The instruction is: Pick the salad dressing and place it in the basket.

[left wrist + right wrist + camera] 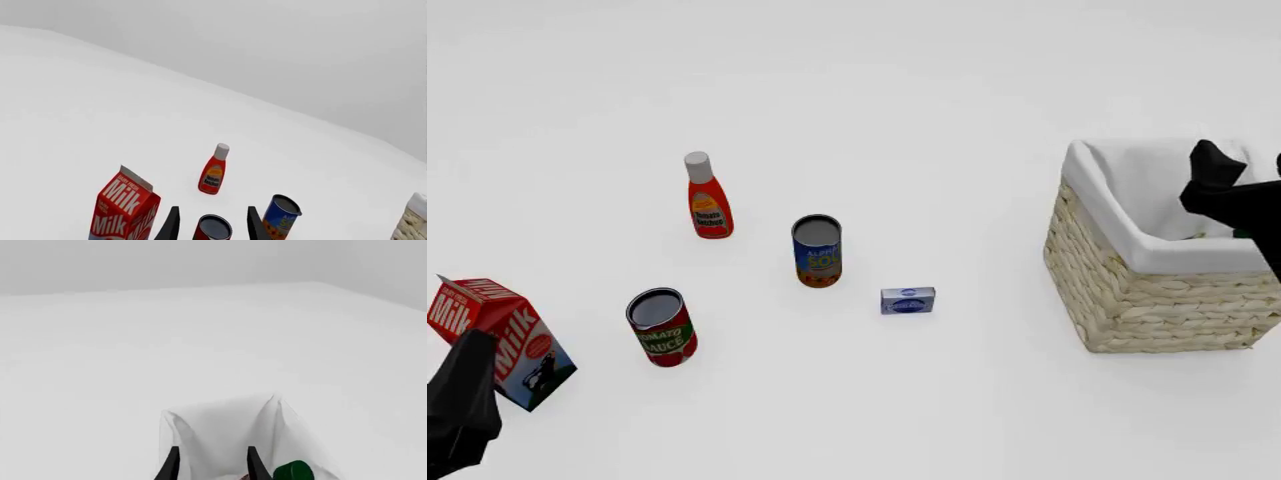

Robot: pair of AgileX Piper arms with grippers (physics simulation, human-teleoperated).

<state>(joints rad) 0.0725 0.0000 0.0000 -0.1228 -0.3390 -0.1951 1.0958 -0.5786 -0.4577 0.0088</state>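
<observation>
White table [961,90], plain surface. Standing on it: milk carton [505,340], tomato sauce can [662,327], blue can [817,251], red bottle [706,196], basket [1154,285] at right. Small blue box [908,300] lies flat.

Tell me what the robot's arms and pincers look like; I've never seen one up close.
Both arms are plain matte black with angular, faceted shells. The left arm shows as a dark wedge, as does the right arm. Each gripper, left gripper and right gripper, ends in two slim, tapered black fingers. No cables or markings are visible.
</observation>
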